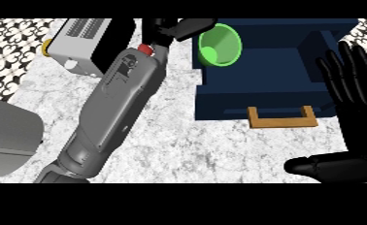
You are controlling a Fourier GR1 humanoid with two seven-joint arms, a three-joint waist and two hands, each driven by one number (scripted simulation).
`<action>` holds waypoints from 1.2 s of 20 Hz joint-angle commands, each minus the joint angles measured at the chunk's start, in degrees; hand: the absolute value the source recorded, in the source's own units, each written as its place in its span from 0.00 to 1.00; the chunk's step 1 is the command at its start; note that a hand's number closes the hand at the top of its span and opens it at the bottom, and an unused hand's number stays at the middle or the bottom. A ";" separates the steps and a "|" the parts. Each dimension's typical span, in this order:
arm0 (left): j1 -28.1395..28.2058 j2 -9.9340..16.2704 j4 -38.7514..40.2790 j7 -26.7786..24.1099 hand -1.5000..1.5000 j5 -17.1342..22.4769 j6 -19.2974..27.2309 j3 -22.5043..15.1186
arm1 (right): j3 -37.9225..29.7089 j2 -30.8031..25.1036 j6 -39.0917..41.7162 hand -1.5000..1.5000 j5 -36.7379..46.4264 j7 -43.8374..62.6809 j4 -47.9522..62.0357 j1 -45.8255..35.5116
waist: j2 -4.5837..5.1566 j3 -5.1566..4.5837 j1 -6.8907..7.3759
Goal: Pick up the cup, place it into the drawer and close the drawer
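**Green Cup at the Drawer: Released Stage**

Green plastic marks the cup (221, 44), which lies tilted with its mouth turned toward my head view, at the left rear of the open navy drawer (279, 76). It sits at or just over the drawer's left wall; whether its base already rests on the drawer floor I cannot tell from this angle.

My left hand (177, 27) is extended far forward over the counter (172, 141), its grey forearm running diagonally up from the lower edge. The fingers are open beside the cup's upper left rim, and they no longer hold it. The cup is tilted rather than upright because it is loose and tipped to its side.

My right hand (344, 117) shows at the right edge, fingers straight and spread, pointing up, thumb out to the left. It holds nothing and is resting beside the drawer's front right corner, clear of the cup.

The drawer is pulled out toward me, its wooden handle (282, 118) projecting from the front panel. That position leaves the cavity exposed for placement and puts the handle nearest my right hand.

A grey appliance (79, 42) stands at the rear left of the counter, well apart from the drawer.

Judged stage: the cup is released; closing is not yet done.
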 commanded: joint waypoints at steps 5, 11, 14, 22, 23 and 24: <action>-9.47 -0.22 14.27 -3.83 1.00 6.28 3.70 -3.33 | -0.40 -0.42 0.86 0.00 -0.78 -0.23 0.44 0.16 | 0.10 0.00 -0.51; -12.04 -0.22 22.42 -7.67 1.00 13.71 6.51 -9.68 | -0.45 -1.51 1.93 0.00 -1.01 -0.35 1.58 -1.51 | 0.41 0.02 -2.04; -14.61 -0.22 26.35 -7.11 1.00 13.98 4.96 -10.89 | 0.58 0.32 0.38 0.00 0.41 -1.78 3.03 -2.58 | 0.43 0.03 -1.75; -17.78 -0.22 31.16 -7.53 1.00 18.54 6.49 -18.02 | 0.25 0.11 0.94 0.00 -1.93 -0.82 2.61 -4.76 | 1.00 0.07 -4.05; -15.37 -0.22 31.01 -9.56 1.00 18.83 6.84 -20.01 | 1.39 -0.05 0.76 0.00 -0.49 -0.09 1.59 -4.40 | 1.05 0.06 -4.47; -15.41 -0.22 31.90 -9.40 1.00 18.34 7.26 -21.13 | 2.92 1.30 1.67 0.00 0.32 -2.86 3.19 -2.07 | 1.15 0.09 -4.53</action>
